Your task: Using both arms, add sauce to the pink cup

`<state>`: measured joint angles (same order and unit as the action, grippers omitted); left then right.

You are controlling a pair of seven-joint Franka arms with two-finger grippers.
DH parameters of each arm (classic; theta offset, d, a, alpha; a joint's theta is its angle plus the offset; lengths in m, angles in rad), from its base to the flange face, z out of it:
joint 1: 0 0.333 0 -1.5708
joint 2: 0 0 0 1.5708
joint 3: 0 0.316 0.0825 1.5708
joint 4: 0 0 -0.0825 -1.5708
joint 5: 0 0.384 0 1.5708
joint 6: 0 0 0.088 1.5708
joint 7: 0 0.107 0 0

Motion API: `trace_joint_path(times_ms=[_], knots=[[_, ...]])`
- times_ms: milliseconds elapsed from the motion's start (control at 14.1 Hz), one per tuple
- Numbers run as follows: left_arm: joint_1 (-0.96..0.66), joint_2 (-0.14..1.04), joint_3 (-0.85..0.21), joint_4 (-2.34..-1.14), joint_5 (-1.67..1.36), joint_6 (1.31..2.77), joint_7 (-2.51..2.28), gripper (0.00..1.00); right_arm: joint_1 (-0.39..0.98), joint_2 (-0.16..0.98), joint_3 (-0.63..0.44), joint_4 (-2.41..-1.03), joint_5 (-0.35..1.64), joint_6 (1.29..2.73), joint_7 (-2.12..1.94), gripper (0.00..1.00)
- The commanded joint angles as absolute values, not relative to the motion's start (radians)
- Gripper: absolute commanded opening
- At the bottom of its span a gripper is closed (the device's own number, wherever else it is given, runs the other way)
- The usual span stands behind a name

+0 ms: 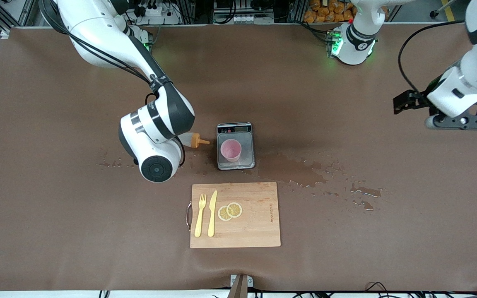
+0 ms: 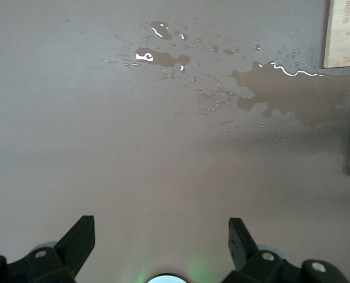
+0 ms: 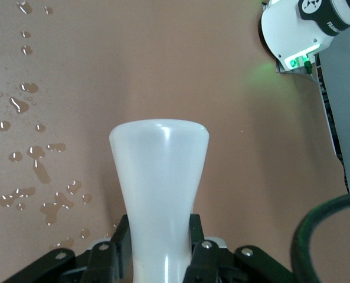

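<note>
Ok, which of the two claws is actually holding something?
The right claw: it is shut on the sauce bottle, beside the scale. The left claw hangs open and empty over bare table.

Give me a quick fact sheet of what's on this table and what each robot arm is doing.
right gripper: shut on the sauce bottle, held beside the scale, orange nozzle toward the pink cup
left gripper: open, empty, moving over bare table at its own end
pink cup: upright on the grey scale
cutting board: nearer the camera than the scale; holds fork, knife, two lemon slices
spills: wet patches on the table beside the scale
</note>
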<state>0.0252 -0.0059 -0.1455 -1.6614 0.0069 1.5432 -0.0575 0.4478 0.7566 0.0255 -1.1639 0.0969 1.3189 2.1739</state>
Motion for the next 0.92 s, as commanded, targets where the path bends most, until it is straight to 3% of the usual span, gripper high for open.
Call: trace_joint_path(times_ms=[0, 426, 852], knots=[[-0.02, -0.072, -0.086, -1.677, -0.002, 1.513, -0.031, 1.0, 0.456, 0.753, 0.018, -1.158, 0.069, 1.307, 2.191, 0.4], [-0.072, -0.074, -0.048, -1.618, -0.002, 1.439, -0.046, 1.0, 0.449, 0.753, 0.018, -1.158, 0.067, 1.31, 2.189, 0.32], [-0.117, -0.094, 0.0, -1.617, -0.029, 1.436, -0.064, 1.0, 0.416, 0.744, 0.023, -1.158, 0.096, 1.304, 2.136, 0.32]])
